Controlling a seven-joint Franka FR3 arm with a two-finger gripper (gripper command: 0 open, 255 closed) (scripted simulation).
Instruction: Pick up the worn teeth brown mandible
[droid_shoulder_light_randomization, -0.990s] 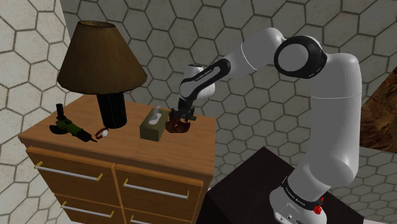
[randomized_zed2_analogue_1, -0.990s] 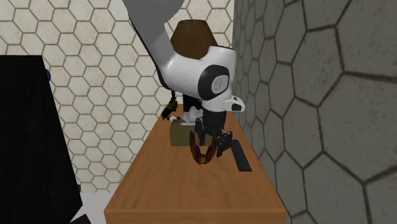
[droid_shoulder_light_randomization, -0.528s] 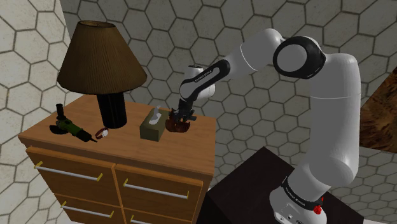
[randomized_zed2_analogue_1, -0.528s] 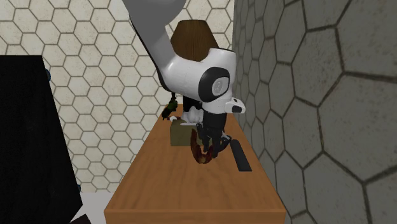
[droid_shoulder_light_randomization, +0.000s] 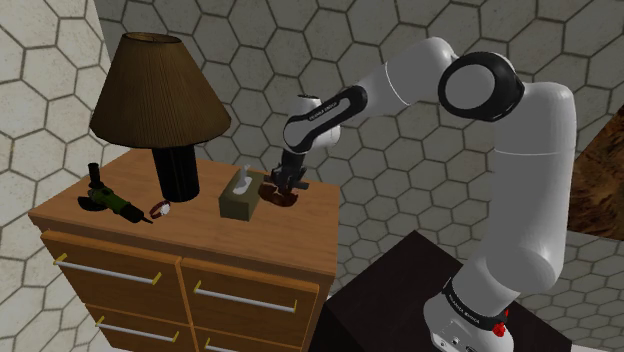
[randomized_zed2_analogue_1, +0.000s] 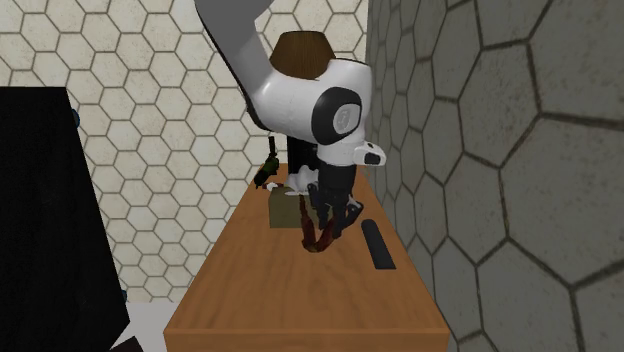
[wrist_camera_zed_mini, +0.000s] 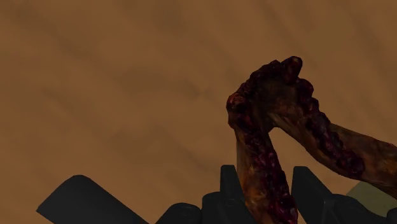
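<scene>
Grasp made, lift due.
Toward the shoulder view's right edge of the wooden dresser top (droid_shoulder_light_randomization: 200, 235), just beside the olive tissue box (droid_shoulder_light_randomization: 239, 203), the dark red-brown, knobbly mandible (droid_shoulder_light_randomization: 281, 197) is clasped by one branch in the black two-finger gripper (wrist_camera_zed_mini: 267, 175), fingers narrowed; next, I judge, comes a straight, steady rise.
</scene>
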